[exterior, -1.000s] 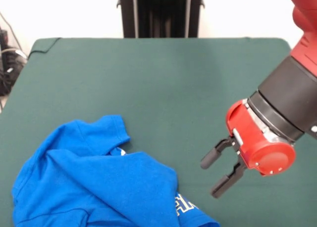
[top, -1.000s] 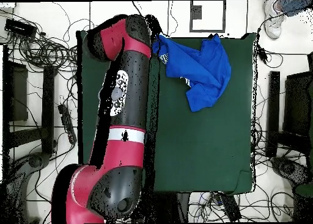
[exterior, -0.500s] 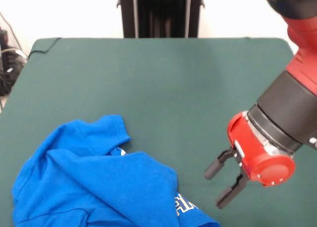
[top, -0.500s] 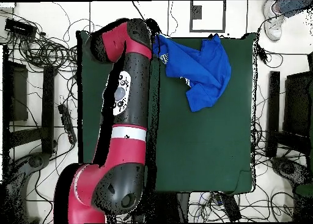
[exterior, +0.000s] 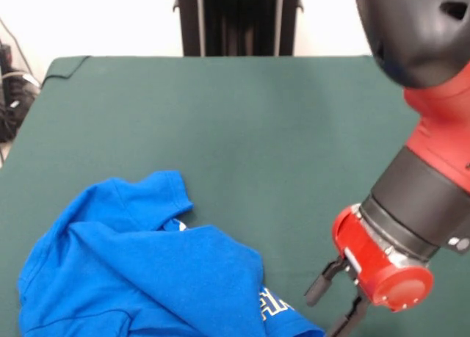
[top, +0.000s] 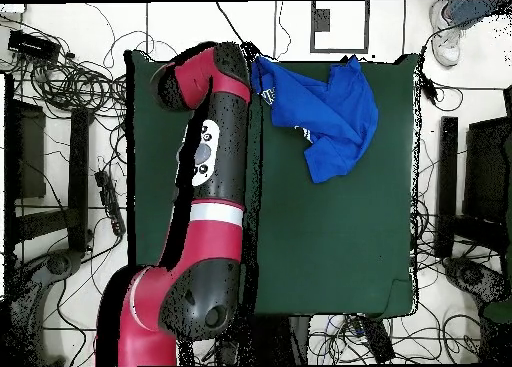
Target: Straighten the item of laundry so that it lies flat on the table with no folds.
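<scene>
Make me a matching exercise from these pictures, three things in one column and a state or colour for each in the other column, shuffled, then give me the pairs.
Column one:
1. T-shirt
2. table
3. gripper

Column two:
A. dark green, mostly bare
B. open, holding nothing, beside the shirt's lettered corner
C. bright blue, crumpled with folds

Pairs: 1-C, 2-A, 3-B

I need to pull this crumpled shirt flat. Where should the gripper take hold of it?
Probably the corner of the T-shirt by the lettering, coming from the bare table side. That edge lies nearest the open gripper, and most free table lies beyond it for dragging the folds out.
</scene>
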